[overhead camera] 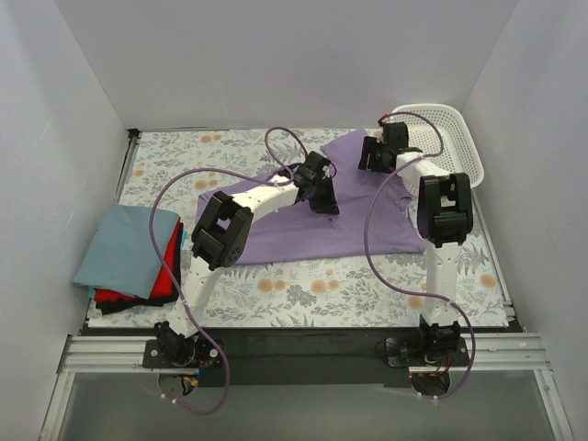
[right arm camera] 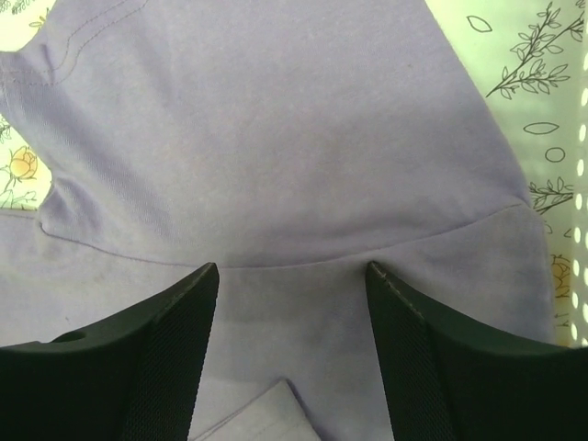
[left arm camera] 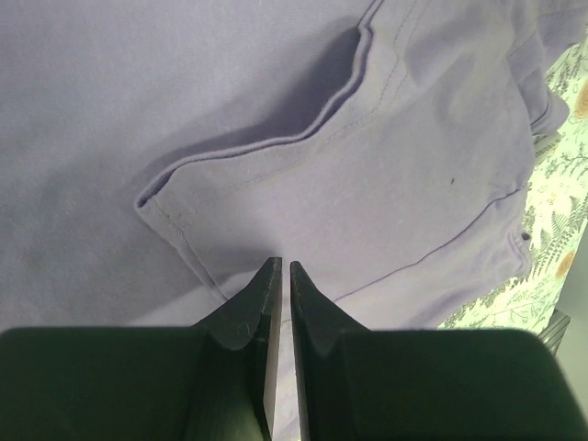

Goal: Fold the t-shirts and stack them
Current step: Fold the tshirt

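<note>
The lilac-purple t-shirt (overhead camera: 303,230) lies spread out in the middle of the floral table cover. My left gripper (overhead camera: 323,198) hovers over its upper middle. In the left wrist view the left gripper (left arm camera: 280,268) is shut with only a slit between the jaws, and nothing bunches at the tips; a stitched edge of the shirt lies just ahead. My right gripper (overhead camera: 370,158) is over the shirt's far right sleeve. In the right wrist view the right gripper (right arm camera: 292,268) is open and empty above the shirt (right arm camera: 276,138), with a seam running between the tips. Folded shirts are stacked at the left: blue-grey (overhead camera: 124,246) on top, red (overhead camera: 165,274), black (overhead camera: 118,303).
A white mesh basket (overhead camera: 452,138) stands at the back right, just behind the right arm. White walls close in the table on three sides. The floral cover (overhead camera: 303,289) shows bare in front of the purple shirt.
</note>
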Robot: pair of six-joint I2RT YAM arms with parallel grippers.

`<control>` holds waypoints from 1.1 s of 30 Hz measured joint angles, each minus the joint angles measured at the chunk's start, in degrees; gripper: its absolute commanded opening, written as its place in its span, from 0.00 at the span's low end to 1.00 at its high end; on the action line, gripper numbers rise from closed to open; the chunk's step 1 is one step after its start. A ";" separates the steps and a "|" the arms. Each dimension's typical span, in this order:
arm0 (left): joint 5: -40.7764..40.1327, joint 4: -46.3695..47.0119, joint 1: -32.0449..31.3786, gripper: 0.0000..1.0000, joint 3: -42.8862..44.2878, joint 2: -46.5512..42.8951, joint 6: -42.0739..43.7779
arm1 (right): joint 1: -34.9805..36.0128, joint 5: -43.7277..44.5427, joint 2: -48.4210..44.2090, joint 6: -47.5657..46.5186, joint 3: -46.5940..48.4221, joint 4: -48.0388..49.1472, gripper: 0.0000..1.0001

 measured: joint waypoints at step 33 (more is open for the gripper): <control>-18.08 -4.98 18.40 0.10 -53.31 -44.15 -8.07 | 0.48 4.28 -49.48 9.49 -58.12 -0.20 0.61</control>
